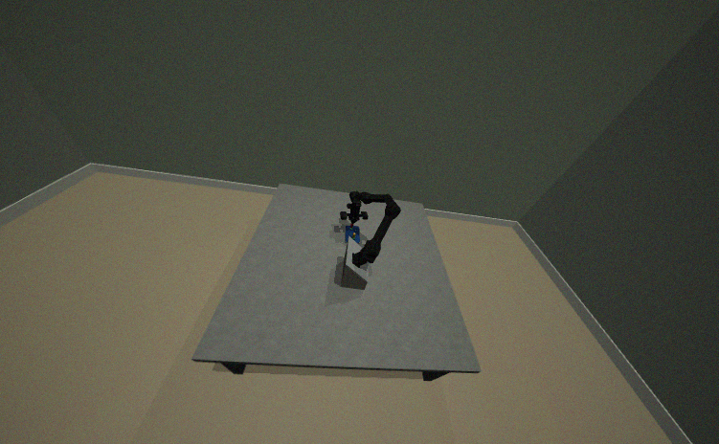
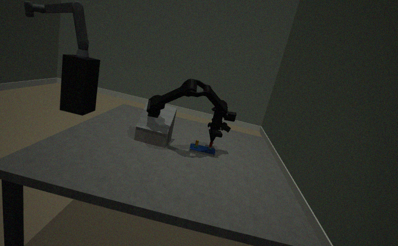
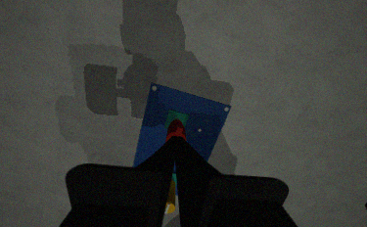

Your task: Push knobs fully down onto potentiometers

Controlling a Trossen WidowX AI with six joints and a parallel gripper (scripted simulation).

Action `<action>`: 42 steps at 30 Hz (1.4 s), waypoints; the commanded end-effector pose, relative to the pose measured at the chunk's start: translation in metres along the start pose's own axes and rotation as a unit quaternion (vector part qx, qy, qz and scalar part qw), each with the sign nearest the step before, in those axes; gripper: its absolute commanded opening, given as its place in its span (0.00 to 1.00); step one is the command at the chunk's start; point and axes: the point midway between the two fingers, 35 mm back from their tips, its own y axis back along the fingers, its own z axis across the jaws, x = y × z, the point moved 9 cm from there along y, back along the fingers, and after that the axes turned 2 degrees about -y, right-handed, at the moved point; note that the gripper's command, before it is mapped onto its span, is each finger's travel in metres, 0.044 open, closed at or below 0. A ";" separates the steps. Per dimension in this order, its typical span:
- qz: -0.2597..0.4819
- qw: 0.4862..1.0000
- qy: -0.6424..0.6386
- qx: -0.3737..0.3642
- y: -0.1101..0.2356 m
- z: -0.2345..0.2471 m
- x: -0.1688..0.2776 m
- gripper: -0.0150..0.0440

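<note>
We count two arms, a black one with one claw (image 3: 177,142) on the table and a grey one beyond it, one blue circuit board (image 3: 197,110), two knobs and one grey table (image 2: 133,183). The claw points straight down with its jaws pressed together; nothing sits between them, and their closed tips rest on top of the red knob (image 3: 176,128). The red knob stands directly beneath the claw, upright over a green potentiometer (image 3: 173,116). The yellow knob (image 2: 196,142) stands upright behind the claw tips, toward the arm's base, on the same board. In the exterior view we see the board (image 2: 202,148) lying flat below the claw, with its long axis running from the yellow knob to the red knob (image 2: 210,143). We cannot tell whether either knob is fully seated. Beyond the yellow knob we see one pale block (image 2: 151,134) carrying the arm's base.
</note>
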 end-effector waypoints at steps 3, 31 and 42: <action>0.001 1.000 0.002 0.002 -0.004 0.001 0.000 0.25; 0.001 1.000 0.002 0.002 -0.007 0.001 0.000 0.25; 0.001 1.000 0.002 0.002 -0.008 0.001 0.000 0.25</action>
